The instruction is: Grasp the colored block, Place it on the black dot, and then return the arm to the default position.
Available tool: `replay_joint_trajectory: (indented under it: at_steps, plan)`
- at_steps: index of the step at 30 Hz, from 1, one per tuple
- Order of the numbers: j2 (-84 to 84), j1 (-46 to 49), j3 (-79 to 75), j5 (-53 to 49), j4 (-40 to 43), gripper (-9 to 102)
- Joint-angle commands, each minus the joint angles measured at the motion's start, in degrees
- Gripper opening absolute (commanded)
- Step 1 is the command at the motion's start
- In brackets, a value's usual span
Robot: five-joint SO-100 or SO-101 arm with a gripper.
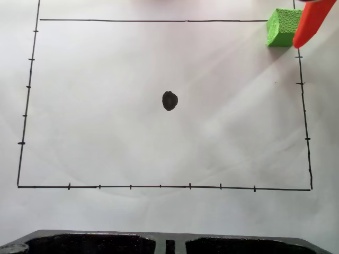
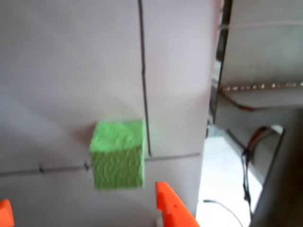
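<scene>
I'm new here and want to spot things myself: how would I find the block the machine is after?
Start from the white paper with a big rectangle drawn in thin black lines. In the fixed view, go to that rectangle's top right corner, where the orange tool reaches in. The small bright green foam cube sits right there, the sole green thing, far from the black dot mid-sheet.
</scene>
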Motion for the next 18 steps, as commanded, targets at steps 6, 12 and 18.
replay_joint_trajectory:
  at_steps: [6, 12, 18]
  plan:
    - [-3.78, -0.62, -0.88, -0.26, -1.85, 39]
    - [-7.21, -1.67, -1.23, -0.7, -3.25, 37]
    - [-10.9, -2.55, -2.02, -0.97, -4.75, 36]
